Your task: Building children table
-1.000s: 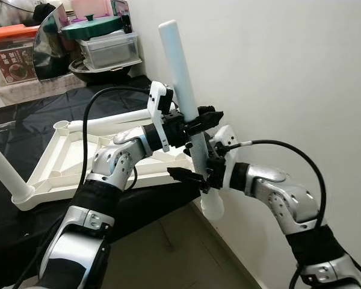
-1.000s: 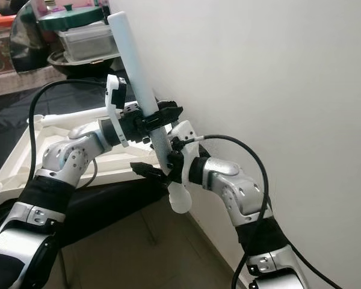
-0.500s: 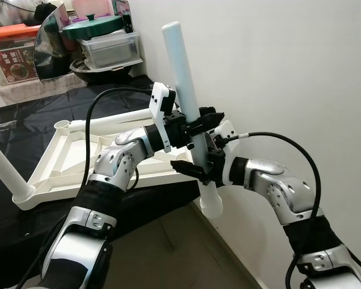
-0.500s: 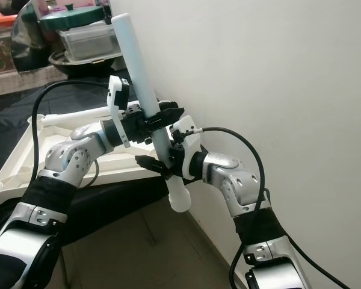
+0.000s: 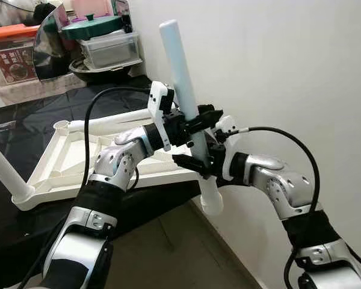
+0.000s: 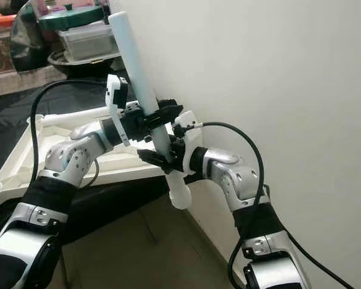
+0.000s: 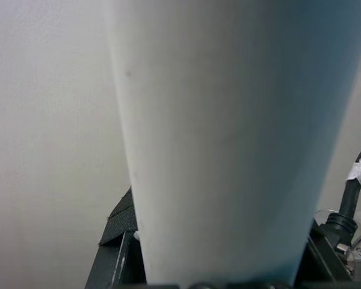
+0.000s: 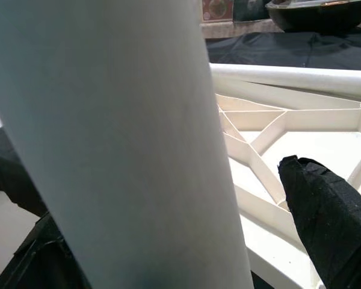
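A long white table leg (image 5: 177,66) stands nearly upright in the air close to the wall. My left gripper (image 5: 200,118) is shut on it at mid-length; the left wrist view looks straight at the leg (image 7: 228,150). Just below, my right gripper (image 5: 195,164) is open around the same leg, and one black finger (image 8: 328,211) stands apart from the leg (image 8: 120,138). The white tabletop (image 5: 66,174) lies upside down on a black-covered surface to the left. One leg (image 5: 5,171) is upright at its near left corner, and another leg (image 5: 108,125) lies along its far edge.
A white wall (image 5: 277,72) runs close along the right of both arms. Clear storage boxes (image 5: 111,48), a green lid and a dark pan are stacked at the back. Brown floor (image 5: 162,253) shows below the grippers, beside the black-covered surface's edge.
My right gripper has slid up the leg, closer to the left gripper. The leg's lower end has stayed at about the same height. My left gripper has kept its hold.
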Robot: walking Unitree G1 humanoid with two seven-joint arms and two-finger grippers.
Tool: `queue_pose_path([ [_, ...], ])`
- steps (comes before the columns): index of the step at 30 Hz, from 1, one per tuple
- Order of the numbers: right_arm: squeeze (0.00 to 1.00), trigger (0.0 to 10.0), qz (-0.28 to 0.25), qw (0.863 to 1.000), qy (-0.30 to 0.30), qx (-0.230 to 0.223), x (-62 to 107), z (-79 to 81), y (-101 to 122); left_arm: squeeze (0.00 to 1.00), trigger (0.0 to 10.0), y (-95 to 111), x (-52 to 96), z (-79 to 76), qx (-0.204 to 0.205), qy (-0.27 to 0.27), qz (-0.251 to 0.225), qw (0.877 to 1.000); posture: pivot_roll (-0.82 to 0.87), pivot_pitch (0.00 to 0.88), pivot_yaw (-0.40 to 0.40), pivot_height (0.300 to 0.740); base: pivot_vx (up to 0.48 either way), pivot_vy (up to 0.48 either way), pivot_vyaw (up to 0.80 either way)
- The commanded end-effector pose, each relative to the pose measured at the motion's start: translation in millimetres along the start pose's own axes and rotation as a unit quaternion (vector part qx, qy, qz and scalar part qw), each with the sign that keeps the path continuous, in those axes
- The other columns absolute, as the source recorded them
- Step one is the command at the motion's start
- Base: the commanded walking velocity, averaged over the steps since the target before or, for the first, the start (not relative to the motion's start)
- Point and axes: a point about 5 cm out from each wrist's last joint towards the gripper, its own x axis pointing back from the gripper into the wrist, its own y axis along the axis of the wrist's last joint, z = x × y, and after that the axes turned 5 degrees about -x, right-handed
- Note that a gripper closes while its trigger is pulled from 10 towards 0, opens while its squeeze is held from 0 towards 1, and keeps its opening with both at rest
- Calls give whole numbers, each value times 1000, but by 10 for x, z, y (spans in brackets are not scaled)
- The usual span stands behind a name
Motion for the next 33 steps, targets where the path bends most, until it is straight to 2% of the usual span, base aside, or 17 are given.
queue_pose_path([
  [1, 0, 10000, 2, 1000, 20, 7, -88, 94, 23, 0, 10000, 6, -60, -39, 2, -15, -7, 1000, -51, 0, 56, 740, 0, 0, 0],
  [7, 0, 10000, 2, 1000, 29, 11, -119, 127, 40, 0, 10000, 1, -62, -37, 3, -15, -7, 1000, -53, 0, 58, 740, 0, 0, 0],
  [8, 0, 6235, 3, 999, 29, 12, -127, 131, 39, 0, 10000, 3, -64, -35, 2, -14, -7, 1000, -54, 0, 57, 740, 0, 0, 0],
  [11, 0, 6235, 4, 999, 30, 12, -132, 133, 38, 0, 10000, 4, -66, -33, 2, -14, -7, 1000, -54, 0, 57, 740, 0, 0, 0],
  [12, 0, 0, 5, 999, 30, 13, -137, 136, 31, 0, 10000, 8, -69, -32, 2, -14, -7, 1000, -52, 0, 56, 740, 0, 0, 0],
  [26, 0, 0, 15, 1000, 18, 15, -136, 106, -31, 0, 10000, 20, -56, -17, -1, -8, -7, 1000, -51, 0, 58, 740, 0, 0, 0],
  [30, 0, 0, 22, 1000, 11, 13, -122, 83, -67, 0, 10000, 7, -58, 13, 6, 8, 11, 1000, -47, 0, 52, 740, 0, 0, 0],
  [31, 0, 0, 23, 1000, 11, 14, -121, 80, -74, 945, 10000, 3, -58, 14, 6, 8, 14, 1000, -47, 0, 52, 740, 0, 0, 0],
  [32, 0, 0, 25, 1000, 9, 14, -121, 71, -79, 1000, 10000, 29, -58, 23, 0, 12, 7, 1000, -47, 0, 52, 740, 0, 0, 0],
  [33, 0, 0, 25, 1000, 9, 14, -121, 71, -79, 1000, 10000, 29, -58, 23, 0, 12, 7, 1000, -47, 0, 52, 740, 0, 0, 0],
])
